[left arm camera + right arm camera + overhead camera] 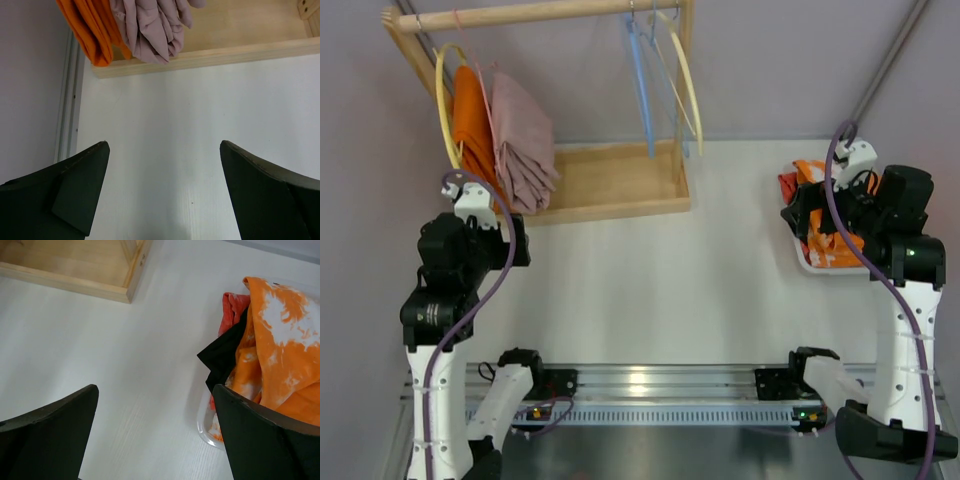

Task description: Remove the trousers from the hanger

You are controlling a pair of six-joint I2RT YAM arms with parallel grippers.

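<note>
Dusty pink trousers [523,145] and bright orange trousers [472,125] hang folded over hangers at the left end of a wooden rail [535,12]. The orange pair hangs on a yellow hanger [441,90]. Their lower ends show in the left wrist view, pink [152,27] and orange [92,30]. My left gripper [502,228] is open and empty, just below and in front of them above the white table [165,145]. My right gripper [802,212] is open and empty at the left edge of a bin of clothes [165,390].
The rack has a wooden tray base [610,180]. Empty blue [640,80] and yellow [685,85] hangers hang at its right end. A white bin [800,262] at the right holds an orange cloth with white blotches [280,340], a black cloth [225,352] and a red cloth [231,307].
</note>
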